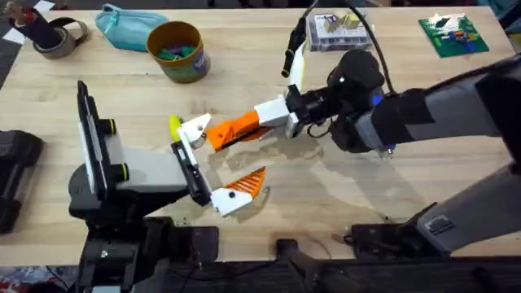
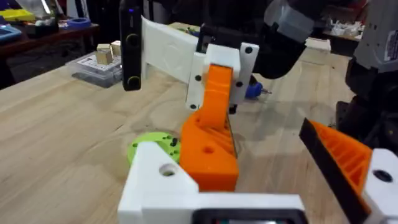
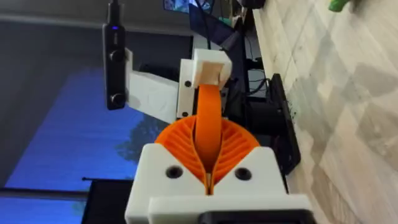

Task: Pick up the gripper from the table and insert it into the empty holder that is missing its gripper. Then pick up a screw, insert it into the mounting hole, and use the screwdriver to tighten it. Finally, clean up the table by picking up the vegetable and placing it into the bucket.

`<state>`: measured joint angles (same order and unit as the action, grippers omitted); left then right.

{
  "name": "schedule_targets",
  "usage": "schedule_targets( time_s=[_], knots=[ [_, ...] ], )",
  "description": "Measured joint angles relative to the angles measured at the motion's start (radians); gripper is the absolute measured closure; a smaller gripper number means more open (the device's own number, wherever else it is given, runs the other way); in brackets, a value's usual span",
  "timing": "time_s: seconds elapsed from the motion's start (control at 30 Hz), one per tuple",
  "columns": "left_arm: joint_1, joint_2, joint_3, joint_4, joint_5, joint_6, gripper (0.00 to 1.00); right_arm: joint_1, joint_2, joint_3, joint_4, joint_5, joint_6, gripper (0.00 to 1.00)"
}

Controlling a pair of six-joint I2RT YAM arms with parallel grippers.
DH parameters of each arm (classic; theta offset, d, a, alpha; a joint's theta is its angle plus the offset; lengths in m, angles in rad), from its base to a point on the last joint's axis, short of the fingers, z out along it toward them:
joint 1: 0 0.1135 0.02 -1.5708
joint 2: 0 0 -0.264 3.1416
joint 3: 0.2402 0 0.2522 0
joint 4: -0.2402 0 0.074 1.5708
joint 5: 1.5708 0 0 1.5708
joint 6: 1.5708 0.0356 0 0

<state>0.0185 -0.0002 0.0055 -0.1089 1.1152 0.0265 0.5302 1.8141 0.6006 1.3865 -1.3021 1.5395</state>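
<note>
Right gripper (image 1: 244,129) jaws pinch the gripper (image 3: 208,124) between them.

Smooth orange gripper (image 1: 230,130) points toward white holder (image 1: 189,169); yellow bucket (image 1: 177,50) upright.

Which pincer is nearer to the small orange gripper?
Right. The right pincer is shut on the gripper; the left pincer stands open just beside it.

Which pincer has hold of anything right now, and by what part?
The right pincer pinches the small orange finger piece along its smooth orange blade, orange base sticking out ahead. The left pincer holds nothing.
</note>
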Motion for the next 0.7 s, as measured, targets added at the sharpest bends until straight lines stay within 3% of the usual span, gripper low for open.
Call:
schedule_targets(
  time_s=[0.7],
  knots=[
    [0.000, 0.000, 0.000, 0.000, 0.000, 0.000, 0.012, 0.020, 0.000, 0.000, -0.010, 0.034, 0.000, 0.987]
  ],
)
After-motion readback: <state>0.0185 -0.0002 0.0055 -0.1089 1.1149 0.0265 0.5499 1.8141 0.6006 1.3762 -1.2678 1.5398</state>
